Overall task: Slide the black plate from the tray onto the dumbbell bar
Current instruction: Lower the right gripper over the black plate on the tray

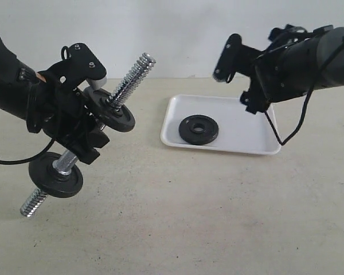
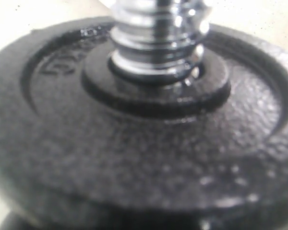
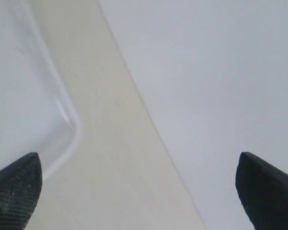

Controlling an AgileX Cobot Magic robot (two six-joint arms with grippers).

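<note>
Black plate, small round cast-iron disc with centre hole and recessed ring: lying flat in the left part of the shallow white plastic tray, right of centre in the exterior frame, touched by nothing. Judged heavy for its size, stiff, not fragile; likely to skid on the smooth tray floor if nudged. Flat pose leaves only a thin edge to pinch, so probably best taken across the outer rim, leaving the hole free for the thread.

Nearest, at lower left: coarse threaded end of the short chrome steel dumbbell bar, shiny and hard, tilted up toward the upper middle. Next, a pebble-textured lower disc on the bar, then the left fingers, black and blocky, clamped on the bar's middle and holding it clear of the matt beige worktop. Beyond these, an upper disc of the same kind and the free upper thread. Farther right, the tray with rounded corners, low rim and the black plate. Farthest, at upper right, the right fingers, black tips spread wide apart, empty, above the tray's far edge.
</note>
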